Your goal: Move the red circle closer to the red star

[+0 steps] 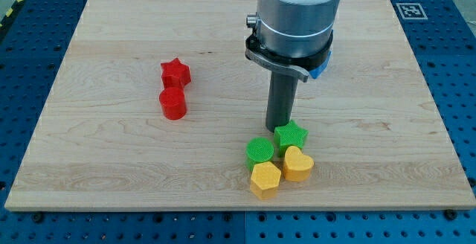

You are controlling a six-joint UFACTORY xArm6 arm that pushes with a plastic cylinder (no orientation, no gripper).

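Note:
The red circle (172,103) sits at the board's left-centre, just below the red star (175,73) and almost touching it. My tip (279,129) is far to the view's right of both, right at the top edge of a cluster of blocks, between the green circle (259,150) and the green star (291,135).
Below the green blocks lie a yellow hexagon (265,178) and a yellow heart (297,164). A blue block (320,68) is partly hidden behind the arm. The wooden board (111,162) has a tag at its top right corner (409,10).

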